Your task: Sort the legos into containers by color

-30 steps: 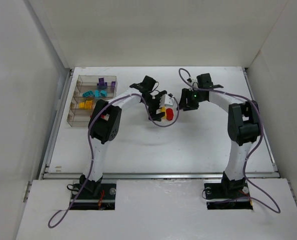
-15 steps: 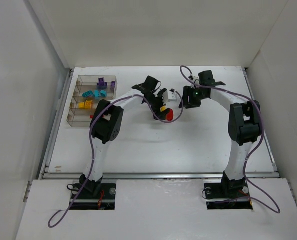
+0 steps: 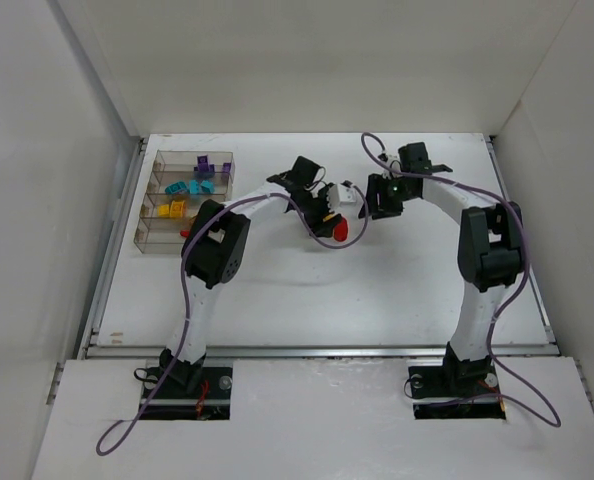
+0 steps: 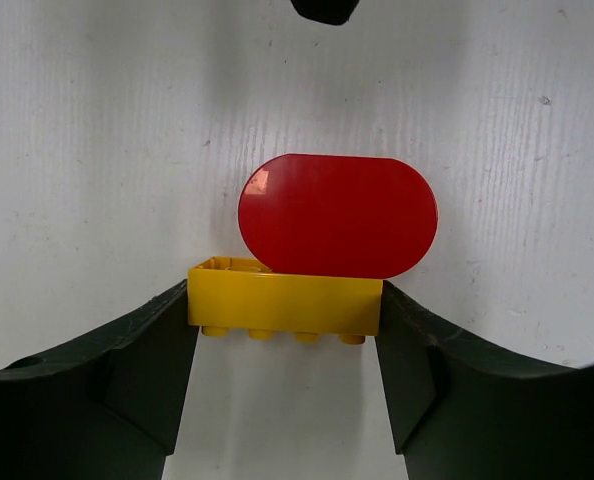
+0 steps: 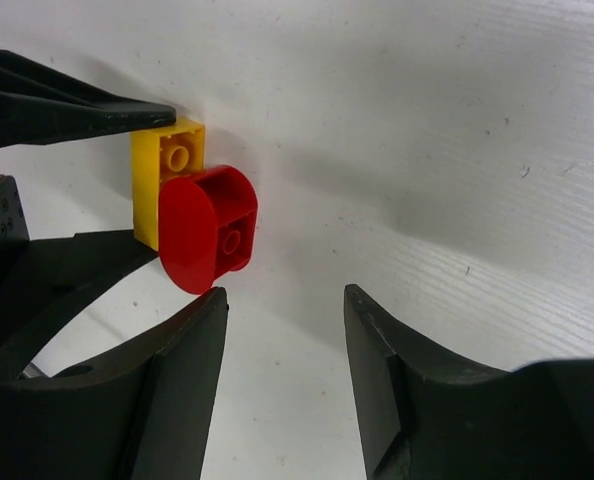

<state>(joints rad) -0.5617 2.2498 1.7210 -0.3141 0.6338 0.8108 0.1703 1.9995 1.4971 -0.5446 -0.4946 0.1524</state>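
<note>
One yellow brick (image 4: 282, 303) and one red piece (image 4: 337, 215) sit joined together as a single cluster near the middle of the table (image 3: 377, 290), between the two grippers. The left gripper (image 4: 284, 322) is clamped on the yellow brick, one finger pressed against each short end, so the brick's long axis runs straight across from finger to finger. In the left wrist view four small studs line its lower edge. The red piece has rounded ends and a flat, glossy face turned to that camera; its long axis lies parallel to the yellow brick's, and it sticks out beyond the fingertips. From the right wrist, the hollow underside of the red piece faces the camera. I cannot tell whether the cluster rests on the table or is held just off it. The right gripper (image 5: 282, 330) sits near the cluster with its fingers apart and nothing between them. Well apart, at the far left of the table, stands one tray (image 3: 147, 235) of four long compartments lying side by side. The farthest holds purple bricks (image 3: 205, 163), at least two; the next holds cyan bricks (image 3: 195, 186); the third holds yellow-orange bricks (image 3: 175, 208). Exact counts there are too small to tell.
</note>
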